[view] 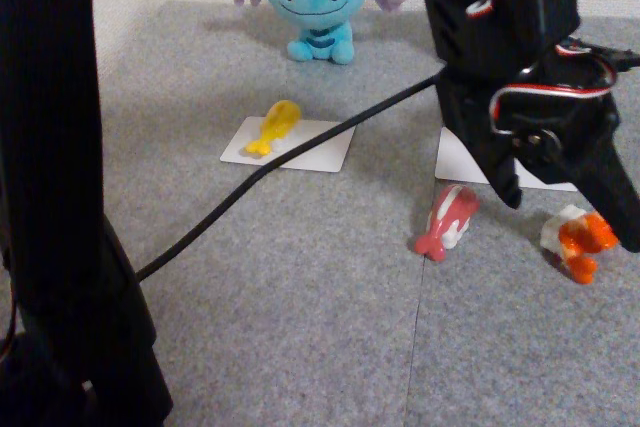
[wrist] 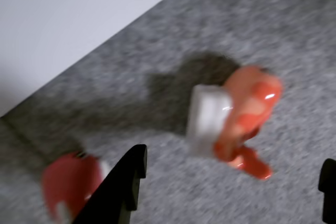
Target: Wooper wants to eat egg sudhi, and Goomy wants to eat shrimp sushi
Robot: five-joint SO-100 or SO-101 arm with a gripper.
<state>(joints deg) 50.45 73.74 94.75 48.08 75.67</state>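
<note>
The black jaws [wrist: 231, 174] stand spread wide above the bright orange toy shrimp sushi [wrist: 239, 116], which lies tipped on the grey carpet [view: 300, 277] beside a white card [wrist: 63, 24], probably to straddle it for a grasp.

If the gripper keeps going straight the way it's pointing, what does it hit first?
Probably the shrimp sushi: in the wrist view it lies between the open gripper fingers, just ahead. Depth is blurry, so it might meet the grey carpet first.
</note>
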